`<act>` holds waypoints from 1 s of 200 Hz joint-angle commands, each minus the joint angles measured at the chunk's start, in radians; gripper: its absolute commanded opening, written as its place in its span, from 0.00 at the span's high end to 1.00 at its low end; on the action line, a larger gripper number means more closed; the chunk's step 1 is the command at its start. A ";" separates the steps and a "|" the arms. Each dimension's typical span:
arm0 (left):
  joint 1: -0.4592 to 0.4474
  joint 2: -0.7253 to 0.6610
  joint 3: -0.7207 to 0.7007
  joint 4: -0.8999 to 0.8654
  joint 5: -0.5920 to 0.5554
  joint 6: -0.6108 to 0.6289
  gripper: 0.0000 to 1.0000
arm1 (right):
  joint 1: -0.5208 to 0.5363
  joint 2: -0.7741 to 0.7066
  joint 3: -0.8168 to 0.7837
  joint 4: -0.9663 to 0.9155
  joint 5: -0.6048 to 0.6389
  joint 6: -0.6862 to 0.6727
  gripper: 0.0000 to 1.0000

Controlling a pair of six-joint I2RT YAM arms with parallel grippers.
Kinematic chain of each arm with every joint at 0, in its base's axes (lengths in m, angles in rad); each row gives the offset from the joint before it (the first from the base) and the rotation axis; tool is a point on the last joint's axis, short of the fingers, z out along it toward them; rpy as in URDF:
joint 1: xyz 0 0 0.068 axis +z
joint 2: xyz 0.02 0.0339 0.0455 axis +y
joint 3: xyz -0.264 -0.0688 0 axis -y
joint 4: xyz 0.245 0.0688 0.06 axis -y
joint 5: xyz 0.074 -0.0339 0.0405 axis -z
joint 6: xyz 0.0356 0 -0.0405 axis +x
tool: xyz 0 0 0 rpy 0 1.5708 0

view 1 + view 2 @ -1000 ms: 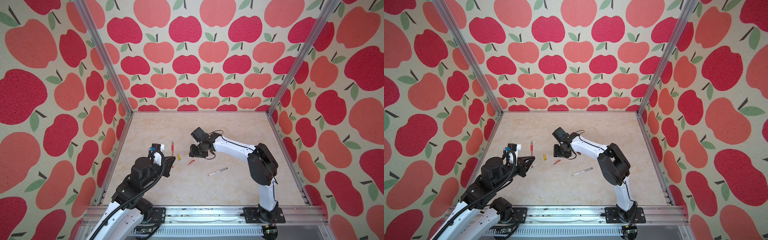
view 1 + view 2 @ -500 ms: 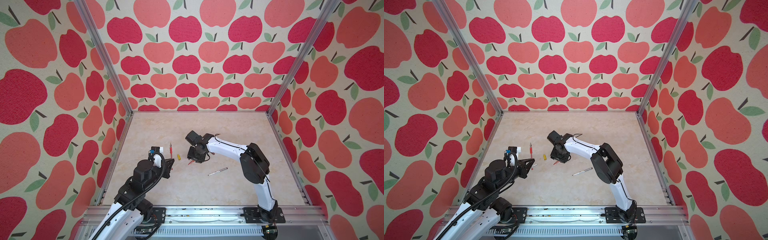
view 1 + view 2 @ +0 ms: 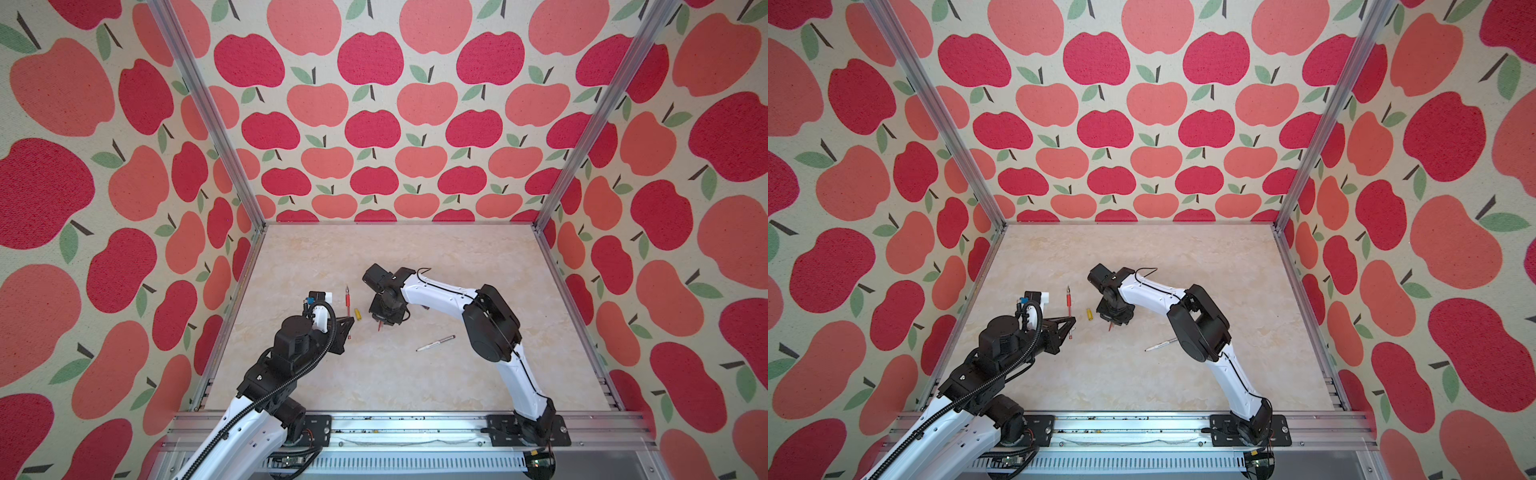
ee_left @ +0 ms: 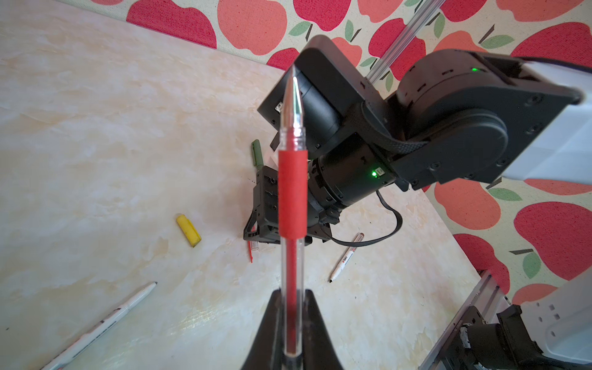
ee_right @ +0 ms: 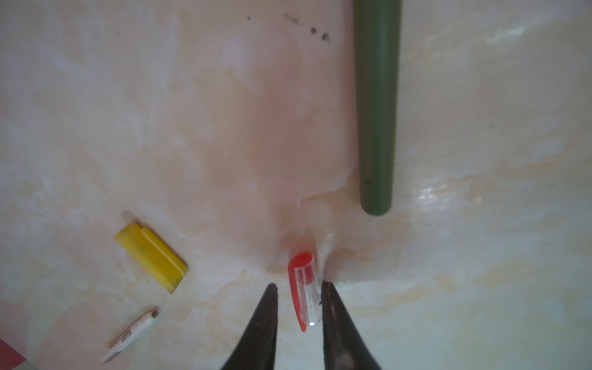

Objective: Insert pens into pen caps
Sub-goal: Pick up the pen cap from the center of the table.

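My left gripper (image 4: 292, 293) is shut on the clear barrel of the red pen (image 4: 292, 192), whose metal tip points towards the back wall; in both top views the pen (image 3: 348, 297) (image 3: 1068, 297) sticks out past the left gripper (image 3: 352, 321). My right gripper (image 5: 298, 285) (image 3: 384, 322) points down at the table, jaws narrowly open on either side of the red pen cap (image 5: 304, 288). One finger touches the cap; a gap shows at the other. A yellow cap (image 5: 150, 256) (image 3: 356, 313) lies between the arms. The dark green pen (image 5: 376, 112) lies under the right wrist.
A white pen with a dark tip (image 3: 436, 343) (image 4: 346, 256) lies on the marble table under the right arm's elbow. Another white pen (image 4: 105, 323) (image 5: 131, 334) lies below the left gripper. Apple-patterned walls and metal posts ring the table.
The right arm has swung left and come down over the red cap, and its jaws have narrowed around it. The left arm still holds the red pen in about the same place.
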 commanded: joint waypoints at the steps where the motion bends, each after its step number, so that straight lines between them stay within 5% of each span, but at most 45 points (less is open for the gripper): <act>1: 0.006 0.003 -0.004 0.028 0.011 0.002 1.00 | 0.003 0.037 0.033 -0.076 0.028 -0.039 0.75; 82: 0.012 -0.014 -0.010 0.011 -0.006 0.000 1.00 | 0.001 0.114 0.080 -0.132 0.058 -0.163 0.76; 138: 0.025 0.003 -0.009 0.023 -0.014 0.002 1.00 | -0.005 0.156 0.116 -0.164 0.054 -0.207 0.91; 200: 0.045 0.076 -0.003 0.046 0.058 -0.004 1.00 | -0.006 0.021 0.014 -0.007 0.167 -0.330 0.95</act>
